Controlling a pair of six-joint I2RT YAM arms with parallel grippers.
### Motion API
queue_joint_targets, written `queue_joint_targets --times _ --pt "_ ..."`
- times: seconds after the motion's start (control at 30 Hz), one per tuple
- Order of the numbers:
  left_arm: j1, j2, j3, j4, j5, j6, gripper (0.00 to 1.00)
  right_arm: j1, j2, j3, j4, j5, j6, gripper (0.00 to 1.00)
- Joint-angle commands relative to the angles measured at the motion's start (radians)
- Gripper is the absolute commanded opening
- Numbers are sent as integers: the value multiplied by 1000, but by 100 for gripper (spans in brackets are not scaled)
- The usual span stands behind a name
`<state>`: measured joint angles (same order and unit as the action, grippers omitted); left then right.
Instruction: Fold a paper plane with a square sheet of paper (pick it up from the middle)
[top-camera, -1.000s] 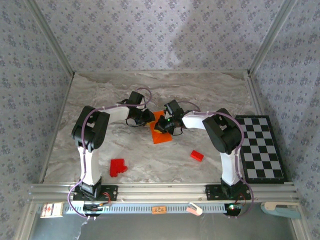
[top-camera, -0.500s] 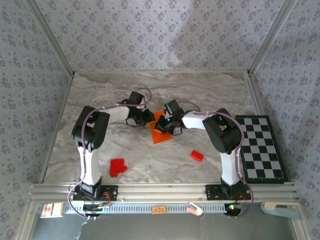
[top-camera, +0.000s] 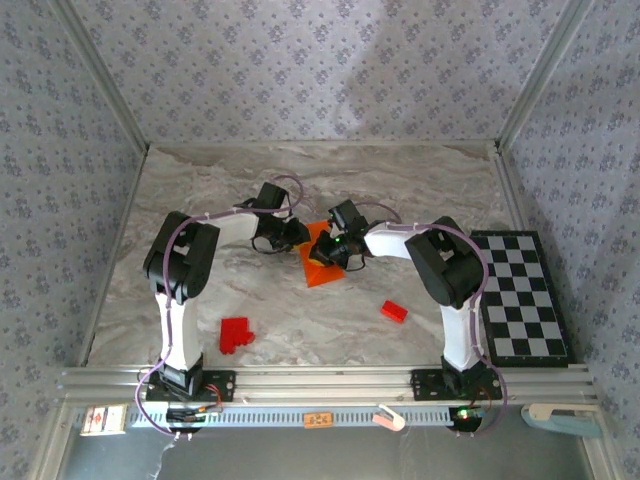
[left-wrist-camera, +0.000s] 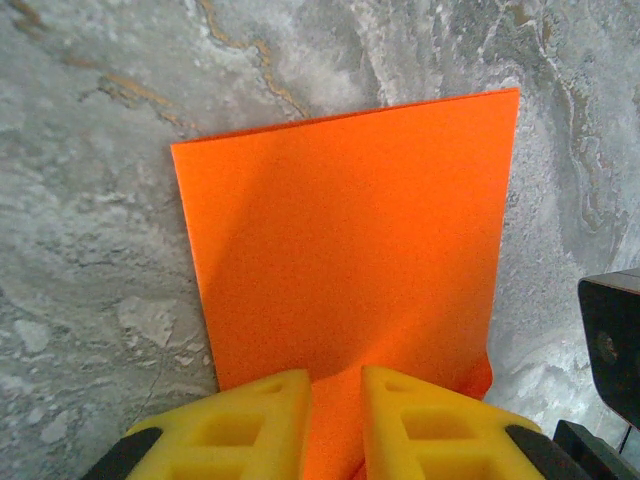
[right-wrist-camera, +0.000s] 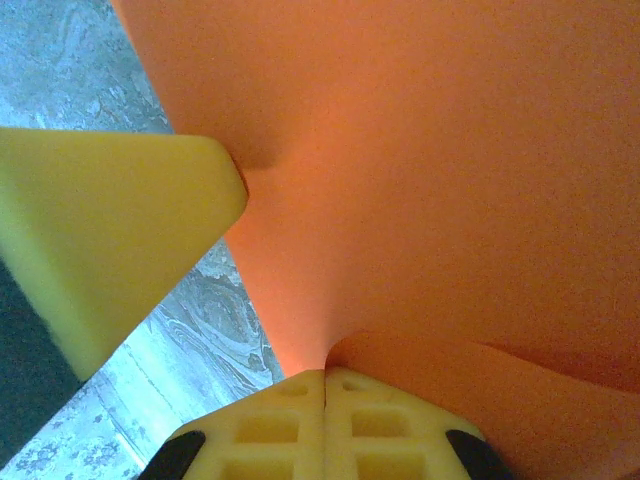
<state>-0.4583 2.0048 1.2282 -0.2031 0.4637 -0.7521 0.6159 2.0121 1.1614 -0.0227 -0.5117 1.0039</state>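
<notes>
Your square sheet of paper (top-camera: 318, 272) is in the middle of the marble table (top-camera: 420, 190), between the two wrists, and both grippers are at it.

The right gripper (right-wrist-camera: 325, 376) is fully closed and pinches the sheet. In its wrist view the orange paper comes out directly from between the two yellow fingers and curves upward, so this edge is lifted from the table. In the same view another yellow finger (right-wrist-camera: 120, 230) pushes into the paper from the left side. I think it belongs to the other arm.

The left gripper (left-wrist-camera: 335, 378) has its fingers only a little apart, and orange shows in the narrow gap. I cannot tell if they really clamp the paper or only stand over its near edge.

About progress, my judgement is that you are at the beginning. In the left wrist view the far part of the sheet lies flat with straight edges and two plain corners. I see no sharp crease, no folded nose and no dart shape. The sheet is already doubled over along the middle; the corner folds and the wings are left to do.

The two red blocks (top-camera: 235, 333) (top-camera: 393, 311) lie well apart from the paper, and the chequered board (top-camera: 520, 295) is far at the right.
</notes>
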Motion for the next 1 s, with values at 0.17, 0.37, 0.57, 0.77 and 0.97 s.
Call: queue_joint_targets --times 0.17,0.37,0.57,0.77,0.97 --pt "-5 46 -6 -65 -8 1 22 2 1 13 -59 11 -19 0" --pt "-5 43 -6 -66 -8 2 22 3 12 20 -72 8 -22 0" --pt "-5 37 -4 -67 -8 1 22 4 25 23 -80 6 -21 0" --pt "-5 37 -7 -67 -8 1 22 4 33 23 -84 2 -19 0" --pt "-3 26 -1 -70 -8 -5 22 4 40 23 -98 6 -20 0"
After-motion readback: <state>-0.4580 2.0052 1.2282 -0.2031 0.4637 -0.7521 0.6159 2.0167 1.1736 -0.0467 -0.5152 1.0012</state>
